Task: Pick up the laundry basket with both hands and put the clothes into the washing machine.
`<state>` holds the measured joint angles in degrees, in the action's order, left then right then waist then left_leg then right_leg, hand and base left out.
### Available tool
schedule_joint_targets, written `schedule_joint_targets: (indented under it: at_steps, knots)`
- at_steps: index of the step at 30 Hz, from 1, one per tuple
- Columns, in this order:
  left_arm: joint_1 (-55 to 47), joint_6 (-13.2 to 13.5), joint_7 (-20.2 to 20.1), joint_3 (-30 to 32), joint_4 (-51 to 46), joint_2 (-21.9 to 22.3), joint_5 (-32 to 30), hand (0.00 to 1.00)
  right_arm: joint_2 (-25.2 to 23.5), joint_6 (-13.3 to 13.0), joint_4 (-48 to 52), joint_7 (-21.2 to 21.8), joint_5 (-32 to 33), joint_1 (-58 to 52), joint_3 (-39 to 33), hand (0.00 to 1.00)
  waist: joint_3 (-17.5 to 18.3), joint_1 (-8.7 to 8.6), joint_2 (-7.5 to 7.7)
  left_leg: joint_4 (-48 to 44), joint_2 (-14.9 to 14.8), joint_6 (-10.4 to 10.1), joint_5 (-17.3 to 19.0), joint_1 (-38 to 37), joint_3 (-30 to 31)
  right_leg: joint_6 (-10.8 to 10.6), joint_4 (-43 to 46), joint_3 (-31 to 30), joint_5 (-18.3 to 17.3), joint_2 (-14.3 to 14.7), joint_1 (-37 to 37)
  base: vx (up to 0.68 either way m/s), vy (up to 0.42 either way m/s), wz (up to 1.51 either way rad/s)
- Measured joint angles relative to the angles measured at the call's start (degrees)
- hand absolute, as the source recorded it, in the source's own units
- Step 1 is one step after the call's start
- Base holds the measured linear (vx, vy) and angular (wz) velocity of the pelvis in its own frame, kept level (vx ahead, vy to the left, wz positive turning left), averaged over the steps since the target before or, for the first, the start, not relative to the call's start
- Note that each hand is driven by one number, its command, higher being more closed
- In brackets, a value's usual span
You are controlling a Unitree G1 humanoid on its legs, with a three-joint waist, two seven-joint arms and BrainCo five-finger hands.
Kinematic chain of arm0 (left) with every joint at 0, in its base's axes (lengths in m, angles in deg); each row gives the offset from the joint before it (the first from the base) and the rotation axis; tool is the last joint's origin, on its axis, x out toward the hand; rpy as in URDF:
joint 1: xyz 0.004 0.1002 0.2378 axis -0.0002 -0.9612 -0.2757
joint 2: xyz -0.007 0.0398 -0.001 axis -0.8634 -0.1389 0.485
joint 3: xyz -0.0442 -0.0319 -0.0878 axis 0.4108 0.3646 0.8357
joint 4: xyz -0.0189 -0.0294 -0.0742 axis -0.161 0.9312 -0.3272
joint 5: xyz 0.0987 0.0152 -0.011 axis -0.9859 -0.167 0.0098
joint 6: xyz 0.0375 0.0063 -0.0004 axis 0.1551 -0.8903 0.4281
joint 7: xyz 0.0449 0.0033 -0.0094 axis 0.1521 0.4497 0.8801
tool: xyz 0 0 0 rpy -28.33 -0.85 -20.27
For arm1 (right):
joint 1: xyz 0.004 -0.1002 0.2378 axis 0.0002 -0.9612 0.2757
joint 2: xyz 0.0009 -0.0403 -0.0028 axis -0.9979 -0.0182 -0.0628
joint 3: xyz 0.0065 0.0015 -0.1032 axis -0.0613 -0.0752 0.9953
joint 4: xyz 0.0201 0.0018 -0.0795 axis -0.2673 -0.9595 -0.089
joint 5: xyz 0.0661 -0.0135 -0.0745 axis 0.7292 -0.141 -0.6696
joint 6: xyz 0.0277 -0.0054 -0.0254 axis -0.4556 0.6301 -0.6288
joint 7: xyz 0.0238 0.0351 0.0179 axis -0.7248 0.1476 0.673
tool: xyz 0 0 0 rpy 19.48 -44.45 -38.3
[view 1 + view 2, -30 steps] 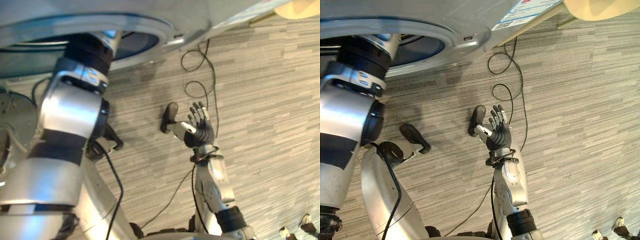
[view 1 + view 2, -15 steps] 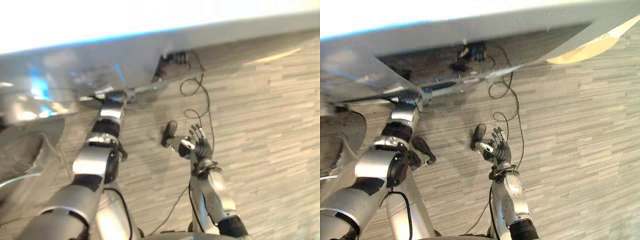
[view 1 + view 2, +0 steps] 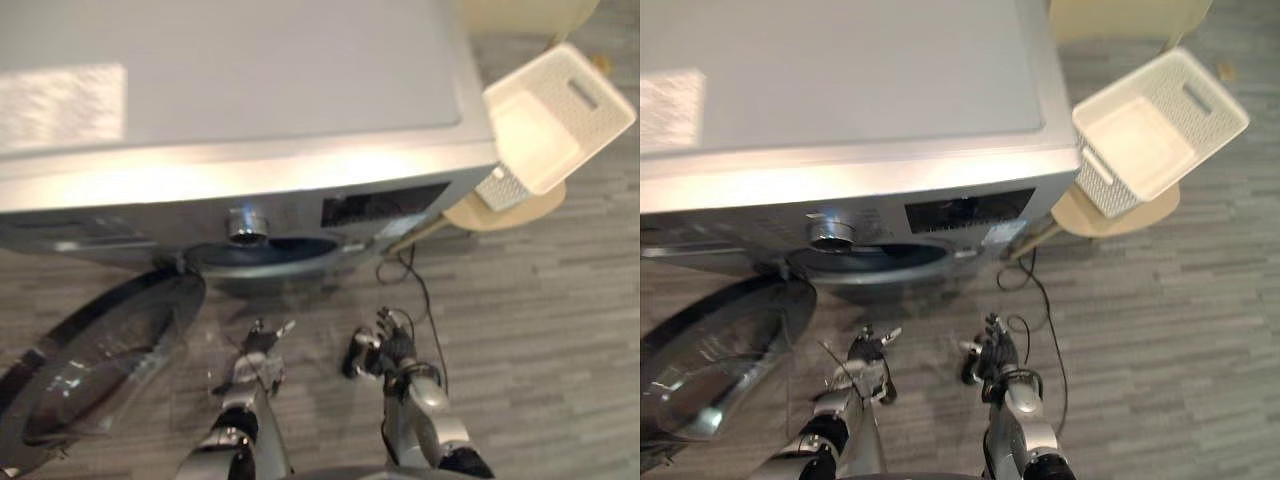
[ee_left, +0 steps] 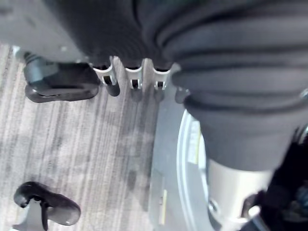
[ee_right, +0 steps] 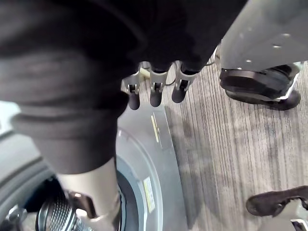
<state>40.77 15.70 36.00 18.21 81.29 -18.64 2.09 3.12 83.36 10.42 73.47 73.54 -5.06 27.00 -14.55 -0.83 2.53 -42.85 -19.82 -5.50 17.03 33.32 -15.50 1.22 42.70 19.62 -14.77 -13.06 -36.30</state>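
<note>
White woven-look plastic makes up the laundry basket (image 3: 1135, 135). It is a rectangular tub with slot handles in its short ends, and it sits slightly skewed on a pale chair just right of the washing machine (image 3: 250, 70). That perch likely keeps it at a height both hands can reach. Its inside looks bare, so I judge that the clothes are out of it, though the drum mouth (image 3: 265, 255) is too dark to confirm this.

The machine is smooth grey metal with a flat top, a ribbed silver knob (image 3: 243, 222) and a dark display strip. Its round glass door (image 3: 90, 370) is swung wide to the near left, leaving the mouth clear for loading.

The left hand (image 3: 258, 350) and the right hand (image 3: 392, 350) hang low in front of the machine, near each other but apart. Each has its fingers loose and straight and holds nothing, and both are well away from the basket. Under them lies grey, plank-striped floor (image 3: 560, 330).
</note>
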Motion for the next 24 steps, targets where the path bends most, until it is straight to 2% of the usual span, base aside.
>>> schedule_joint_targets:
  at_steps: [2,4,6,7,8,10,11,13,15,16,17,18,19,20,21,22,24]
  knots:
    - [-3.4,0.1,0.0,0.0,0.0,-0.5,0.0,0.0,0.0,0.2,-2.3,0.1,-1.7,-2.1,0.5,0.0,1.6,0.37,-0.1,6.6,2.0,-0.8,-2.7,-5.3,-0.2,-0.7,-3.9,1.3,0.4,-0.3,5.0,0.06,-0.104,0.45]
    - [-6.3,0.6,0.2,-0.1,0.0,-1.5,0.0,0.0,0.3,0.3,-3.5,0.5,-3.2,-4.8,1.4,0.0,3.6,0.79,0.29,16.1,4.8,-1.2,-7.3,-10.5,0.1,-1.2,-8.3,3.9,0.9,-1.2,10.1,0.09,-0.131,0.68]
    - [-9.2,2.1,0.3,-0.5,-0.1,-1.8,0.7,0.0,1.3,-0.1,-4.9,1.2,-4.6,-8.1,1.4,0.0,6.8,0.94,0.26,28.8,7.8,-1.8,-14.5,-17.2,2.3,-1.4,-12.6,8.4,1.0,-2.1,15.5,0.14,-0.132,0.96]
    - [-9.7,2.4,0.4,-0.6,-0.2,-1.9,1.0,0.0,1.6,-0.1,-6.0,1.3,-4.9,-7.9,1.1,0.0,7.5,1.22,0.01,30.5,8.0,-2.1,-15.8,-17.9,2.9,-1.3,-13.3,9.6,1.1,-2.1,16.5,0.14,-0.09,0.79]
    - [-9.9,2.8,0.4,-1.1,-0.1,-1.6,1.2,0.0,1.7,-0.1,-9.2,1.3,-5.0,-7.0,-0.9,0.0,8.6,1.66,-0.3,30.4,8.0,-2.4,-16.3,-18.2,4.3,0.1,-14.4,11.8,1.8,-2.3,18.2,0.12,-0.051,0.54]
    - [-10.6,3.8,0.2,-3.4,0.1,-1.0,1.2,0.0,2.3,-0.1,-15.4,1.3,-5.6,-4.2,-6.5,0.0,8.9,1.65,-0.3,22.2,8.2,-1.3,-13.5,-17.9,5.5,0.4,-15.2,13.9,2.3,-3.7,21.1,0.1,0.008,0.5]
    - [-11.0,4.0,0.2,-3.9,0.1,-0.4,1.2,0.0,3.2,0.0,-17.2,1.1,-6.2,-3.9,-8.7,0.0,9.0,1.63,-0.42,17.7,8.0,-1.2,-11.9,-18.1,6.0,-0.2,-15.7,14.2,2.7,-4.3,22.5,0.04,0.087,0.35]
    - [-12.2,4.6,0.2,-5.0,0.1,0.2,2.2,0.0,5.3,0.2,-20.0,1.0,-6.8,-4.0,-11.4,0.0,9.7,1.56,-1.34,11.9,7.2,-2.0,-10.6,-18.5,7.6,-1.6,-17.0,14.6,4.0,-4.7,24.4,0.0,0.147,0.12]
    - [-13.5,4.8,0.2,-5.8,-0.2,0.5,3.3,0.0,6.5,1.2,-22.3,0.8,-7.2,-3.6,-14.6,0.0,10.4,1.3,-2.44,12.9,9.1,-2.2,-10.5,-19.2,8.2,-3.5,-21.1,13.1,6.3,-3.1,26.0,-0.05,0.19,-0.03]
    - [-14.2,4.9,0.2,-7.0,-0.5,-0.2,3.5,0.0,6.5,1.6,-23.5,0.7,-7.2,-4.0,-15.5,0.0,11.4,0.87,-1.81,16.4,10.4,-2.2,-10.5,-21.3,10.8,-3.3,-24.7,12.1,8.3,-3.3,26.7,-0.07,0.158,-0.08]
    - [-14.5,4.9,0.2,-7.9,-0.6,-0.7,3.5,0.0,6.4,1.8,-23.7,0.7,-7.2,-4.0,-16.2,0.0,11.6,0.83,-1.92,18.2,11.0,-2.5,-10.1,-22.3,12.3,-3.4,-25.9,12.2,9.4,-3.3,27.4,-0.08,0.221,-0.19]
    - [-14.9,4.9,0.1,-8.5,-0.6,-1.0,3.7,0.0,6.5,1.8,-23.6,0.6,-7.2,-3.9,-17.1,0.0,11.7,0.78,-3.15,18.8,11.2,-3.3,-8.3,-22.9,14.2,-3.9,-26.8,12.3,11.2,-3.1,27.5,-0.11,0.3,-0.22]
    - [-15.1,4.8,0.0,-9.7,-0.6,-0.8,4.0,0.0,6.6,1.9,-23.7,0.5,-7.2,-3.6,-18.6,0.0,11.8,0.19,-4.5,20.0,11.3,-2.9,-6.3,-23.3,14.4,-4.3,-26.6,11.9,11.9,-2.9,27.0,-0.11,0.294,-0.11]
    - [-15.2,4.8,-0.3,-10.3,-0.7,-0.9,4.0,0.0,6.5,2.2,-23.9,0.4,-7.2,-3.0,-19.4,0.0,11.9,-0.37,-4.91,21.7,11.9,-1.9,-5.6,-23.9,14.4,-4.7,-26.7,11.8,12.5,-3.3,26.7,-0.12,0.234,0.03]
    - [-15.3,4.8,-0.7,-10.8,-0.7,-1.0,4.1,0.0,6.4,2.3,-24.2,0.4,-7.3,-2.6,-19.8,0.0,11.9,-0.99,-4.89,22.7,12.3,-1.5,-5.3,-24.2,14.3,-4.9,-26.7,11.8,13.0,-3.8,26.6,-0.15,0.213,0.1]
    - [-15.0,4.8,-1.3,-12.9,-1.6,-1.8,3.9,0.0,6.0,2.5,-25.4,0.2,-7.5,-1.8,-21.0,0.0,11.5,-1.35,-4.19,23.0,14.1,-1.0,-5.1,-24.1,14.1,-5.1,-27.1,11.5,14.7,-5.4,26.1,-0.17,0.194,0.03]
    - [-15.3,4.8,-2.0,-14.3,-2.1,-2.0,3.7,0.0,6.1,2.7,-25.6,-0.1,-8.4,-1.7,-21.3,0.0,11.5,-1.33,-4.06,22.7,15.5,-0.4,-4.8,-24.0,13.9,-5.5,-28.5,10.7,16.2,-6.3,26.5,-0.2,0.172,-0.05]
